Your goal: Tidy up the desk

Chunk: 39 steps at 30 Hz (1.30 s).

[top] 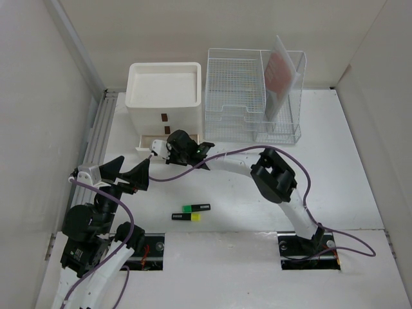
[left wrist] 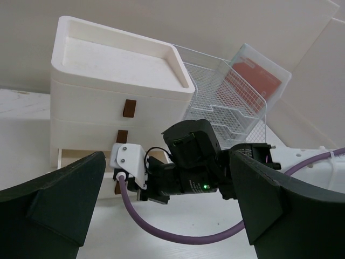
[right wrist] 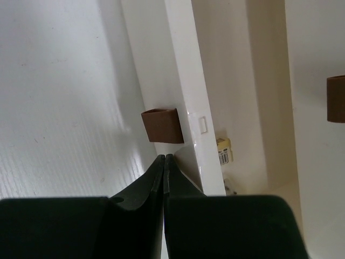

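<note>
The white desk [top: 257, 206] holds a green highlighter [top: 197, 207] and a yellow highlighter [top: 187, 217] lying side by side near the front. My right gripper [right wrist: 164, 157] is shut and empty. Its tips lie against the front panel of the white drawer box's bottom drawer [right wrist: 190, 97], just below the brown handle [right wrist: 160, 125]. That drawer [top: 149, 143] stands slightly pulled out, with a small barcoded item [right wrist: 223, 151] inside. My left gripper [top: 127, 172] is open and empty. It hovers left of the right wrist and faces it in the left wrist view [left wrist: 172, 216].
The white three-drawer box [top: 164, 96] stands at the back, with a wire rack [top: 238, 96] to its right. A clear case with an orange item [top: 283, 71] stands in the rack. A purple cable [top: 225, 154] runs along the right arm. Beige walls enclose the desk.
</note>
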{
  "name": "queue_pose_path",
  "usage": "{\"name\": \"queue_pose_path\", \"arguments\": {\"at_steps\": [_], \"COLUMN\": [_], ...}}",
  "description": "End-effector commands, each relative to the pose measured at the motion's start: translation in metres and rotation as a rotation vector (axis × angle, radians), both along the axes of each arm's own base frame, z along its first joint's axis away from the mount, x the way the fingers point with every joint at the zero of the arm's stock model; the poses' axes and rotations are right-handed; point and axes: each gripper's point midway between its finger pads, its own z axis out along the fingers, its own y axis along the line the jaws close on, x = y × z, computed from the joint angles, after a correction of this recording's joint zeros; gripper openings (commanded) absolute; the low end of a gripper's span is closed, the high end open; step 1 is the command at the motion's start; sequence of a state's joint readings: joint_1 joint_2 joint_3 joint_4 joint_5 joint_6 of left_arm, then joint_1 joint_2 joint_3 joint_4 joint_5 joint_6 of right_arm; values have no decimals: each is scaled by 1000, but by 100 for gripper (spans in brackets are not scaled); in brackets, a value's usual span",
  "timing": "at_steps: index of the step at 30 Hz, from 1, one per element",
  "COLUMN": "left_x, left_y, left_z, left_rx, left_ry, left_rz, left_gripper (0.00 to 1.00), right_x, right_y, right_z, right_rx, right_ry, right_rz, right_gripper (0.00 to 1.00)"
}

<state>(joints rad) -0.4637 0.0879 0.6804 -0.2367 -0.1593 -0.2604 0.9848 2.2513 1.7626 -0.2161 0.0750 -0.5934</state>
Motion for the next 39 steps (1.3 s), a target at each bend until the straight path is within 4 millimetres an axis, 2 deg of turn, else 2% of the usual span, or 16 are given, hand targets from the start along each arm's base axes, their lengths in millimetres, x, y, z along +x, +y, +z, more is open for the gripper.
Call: {"name": "queue_pose_path", "arguments": {"at_steps": [1,14,18,20,22,23,29,30,39], "left_x": [-1,-1,-1,-1,-1,-1,-1,-1,-1], "left_y": [0,0,0,0,0,0,0,0,0], "left_z": [9,9,9,9,9,9,9,9,9], "left_rx": [-20,-20,-20,-20,-20,-20,-20,-20,-20], "left_ry": [-30,-30,-30,-30,-30,-30,-30,-30,-30], "left_rz": [0,0,0,0,0,0,0,0,0], "left_gripper": [100,100,100,100,100,100,100,100,100], "right_x": [25,33,36,36,40,41,47,47,52], "right_y": [17,24,26,26,27,26,28,28,27], "right_z": [36,36,45,40,49,43,50,45,42], "right_rx": [96,91,105,97,106,93,93,85,63], "right_ry": [-97,-136,-151,-146,-167,-167,-197,-193,-216], "right_rz": [-55,-81,-89,-89,-93,-101,-106,-105,-119], "right_gripper": [4,4,4,4,4,4,4,4,4]}}
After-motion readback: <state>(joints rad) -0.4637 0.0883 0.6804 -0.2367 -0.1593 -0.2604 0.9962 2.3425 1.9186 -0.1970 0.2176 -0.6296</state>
